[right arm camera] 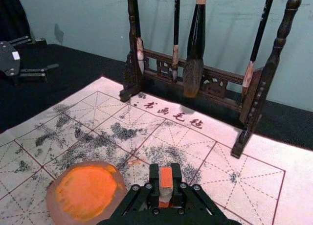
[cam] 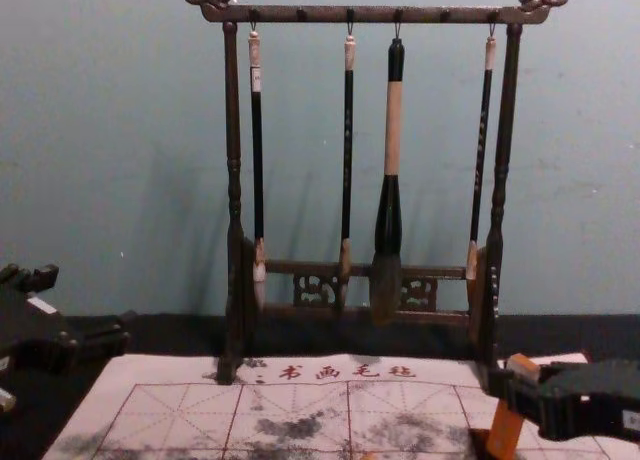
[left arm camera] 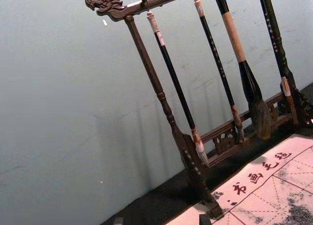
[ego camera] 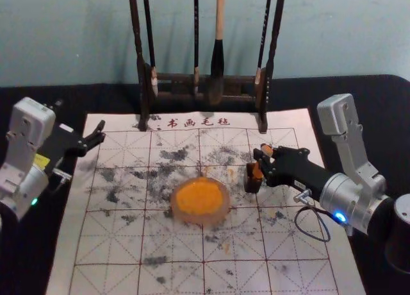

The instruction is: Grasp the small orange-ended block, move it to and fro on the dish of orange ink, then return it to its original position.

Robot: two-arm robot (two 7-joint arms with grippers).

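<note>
ok so your right hand [ego camera: 261,161] is out over the right side of the mat, fingers closed in on the block [cam: 507,430] w/ one on each side, so imo you've got the grasp. Block's pinched near its upper end, sticking up a bit btwn the tips, and the orange lower part slants down a little in the chest view. Right under/next to it is a small dark stand [ego camera: 252,185]; can't tell if the block's foot is clear of it or sitting in it, so prob go straight down into it and let go b/c a sideways pull might tip it. Block's prob light + stiff, not fragile tbh, but wet ink would make it slick, so pinch high on the flat sides, firm not crushing, & leave the bottom end free for the stand. Next out, toward your left, is the dish [ego camera: 183,214] w/ orange ink [ego camera: 200,197] in it, near but apart from the block. Next move imo: lower gently into the stand, let go; pushing too hard could twist the block or slide the stand on the mat [ego camera: 96,244]. Farther out, the brush rack [ego camera: 173,78] stands at the mat's far edge, so don't overreach fwd. Left hand [cam: 90,298] is parked off the left side, fingers apart, nothing in them.
</note>
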